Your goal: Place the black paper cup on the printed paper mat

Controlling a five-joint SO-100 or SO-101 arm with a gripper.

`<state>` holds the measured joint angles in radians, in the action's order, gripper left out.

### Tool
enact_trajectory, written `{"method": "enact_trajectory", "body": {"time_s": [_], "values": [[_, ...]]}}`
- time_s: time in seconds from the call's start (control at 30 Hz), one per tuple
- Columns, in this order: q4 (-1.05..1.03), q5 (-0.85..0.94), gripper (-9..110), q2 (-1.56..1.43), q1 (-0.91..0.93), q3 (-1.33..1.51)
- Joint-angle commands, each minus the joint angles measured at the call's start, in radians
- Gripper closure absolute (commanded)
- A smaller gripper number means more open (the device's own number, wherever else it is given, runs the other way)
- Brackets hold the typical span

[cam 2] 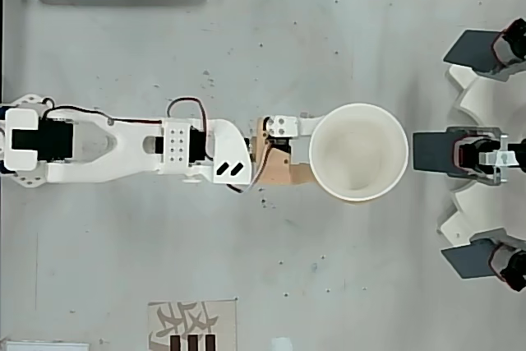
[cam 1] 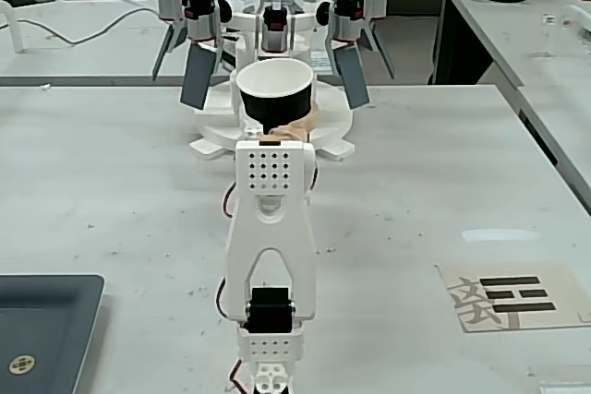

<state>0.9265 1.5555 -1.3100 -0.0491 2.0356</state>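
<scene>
Tray point(cam 1: 46, 325): a dark grey tray with a round emblem is seen at the lower left of the fixed view; nothing is shown in it.
Black paper cup point(cam 1: 275, 94): upright, matte black outside, white inside, white rolled rim; shown empty in the overhead view point(cam 2: 359, 151).
Cup location: held at the arm's far end, well apart from the mat.
Fingers point(cam 2: 300, 150): closed against the cup's wall.
Printed paper mat point(cam 1: 515, 296): off-white, black bars, grey character; flat on the desk point(cam 1: 111, 182).
</scene>
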Motion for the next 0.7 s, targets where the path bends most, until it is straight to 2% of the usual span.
{"method": "enact_trajectory", "body": {"time_s": [0.0, 0.67], "values": [[0.081, 0.104, 97, -0.075, -0.005, 0.060], [0.084, 0.072, 97, -0.084, -0.005, 0.077]]}}
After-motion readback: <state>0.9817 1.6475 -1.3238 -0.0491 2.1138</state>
